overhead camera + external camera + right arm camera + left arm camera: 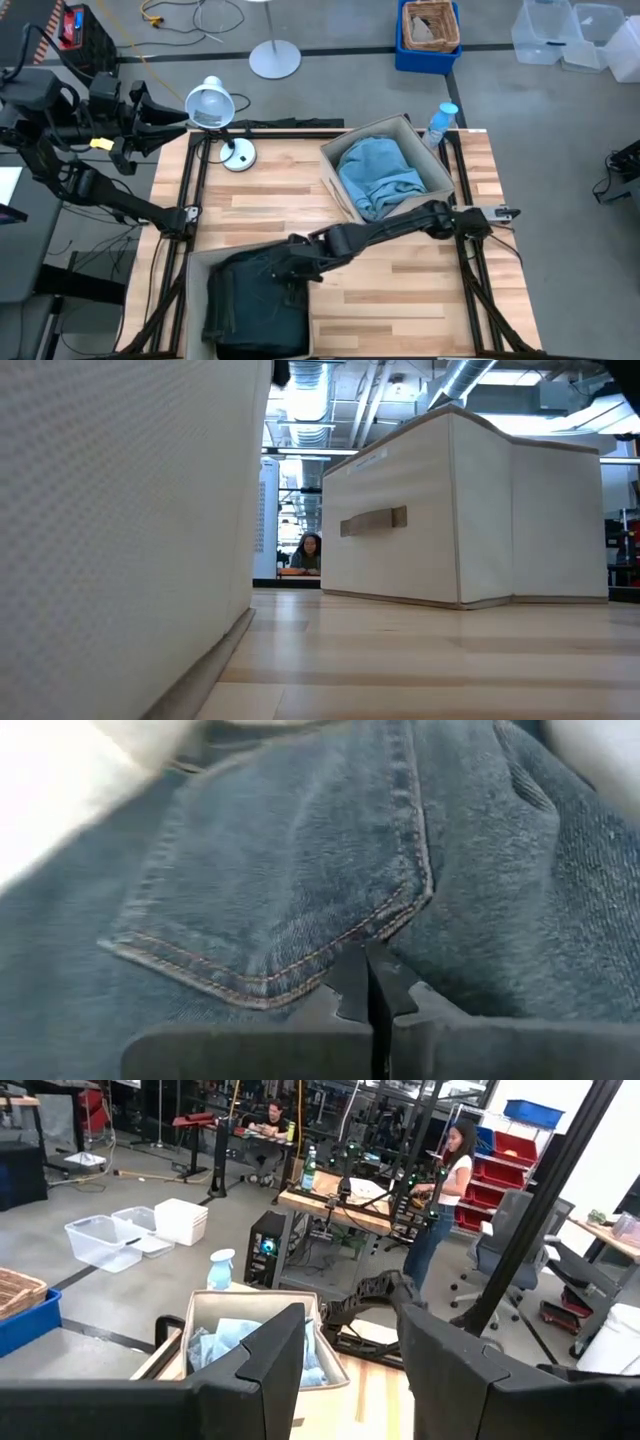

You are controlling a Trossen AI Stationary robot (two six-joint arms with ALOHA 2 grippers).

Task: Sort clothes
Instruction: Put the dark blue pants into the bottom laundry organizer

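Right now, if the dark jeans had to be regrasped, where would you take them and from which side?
Probably from above: the dark jeans lie heaped in the open-topped box, walls all round. Pinch a raised fold or the pocket hem, where the right gripper already sits.

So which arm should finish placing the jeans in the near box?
The right one. Its pincer is already down on the dark jeans inside the near box, fingers together. The left pincer is raised off the table's far-left corner, open.

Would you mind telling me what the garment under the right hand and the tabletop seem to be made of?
The jeans look like denim: a matte blue-green twill weave, with tan topstitching around a patch pocket. The right hand is against them, fingers together. The tabletop looks like light wood planks with a smooth finish, though it may be laminate.
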